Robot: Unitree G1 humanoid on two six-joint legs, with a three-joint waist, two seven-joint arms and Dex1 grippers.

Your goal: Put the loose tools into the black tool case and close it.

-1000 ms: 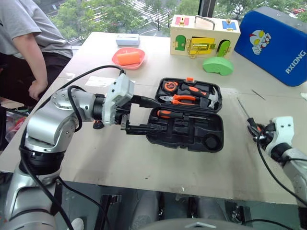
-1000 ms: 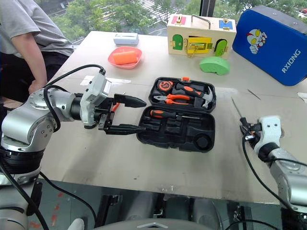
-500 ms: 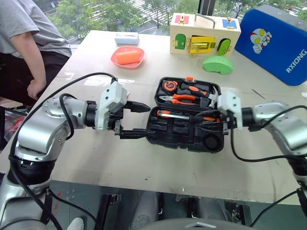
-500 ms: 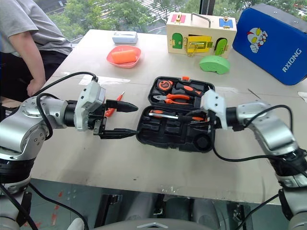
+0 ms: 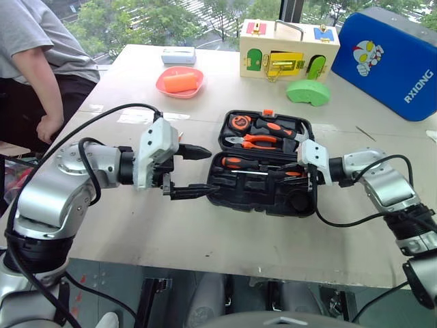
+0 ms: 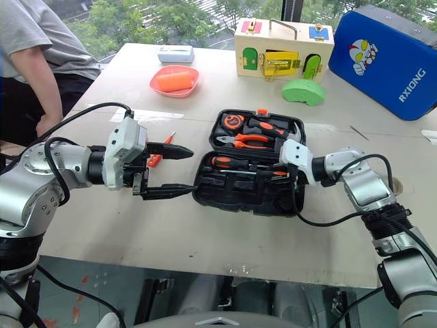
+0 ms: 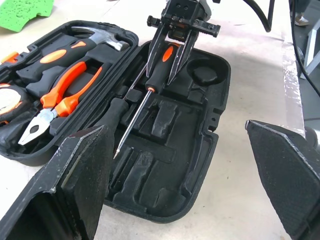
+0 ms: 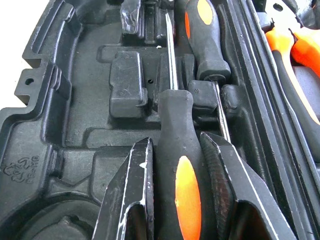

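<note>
The black tool case (image 5: 254,194) lies open in the middle of the table, its lid (image 5: 307,128) on the far side. My right gripper (image 7: 161,77) is shut on the black-orange handle of a long screwdriver (image 8: 176,170). It holds the tool low over the case's near half, shaft along the moulded slots. A second black-orange screwdriver (image 5: 239,162) lies in the case beside it. My left gripper (image 5: 205,171) hangs open and empty just left of the case. A slim orange tester screwdriver (image 6: 157,158) lies on the table behind it.
Pliers (image 5: 256,141), a hammer (image 5: 300,139) and a tape measure (image 5: 242,122) sit in the lid. Farther back stand a wooden latch box (image 5: 288,50), a blue padded case (image 5: 389,60), a green block (image 5: 308,91) and a pink bowl (image 5: 181,82). A person (image 5: 41,55) sits at the table's left.
My right arm swung in from the table's right edge to over the open case, carrying the screwdriver. The left gripper stayed open beside the case.
</note>
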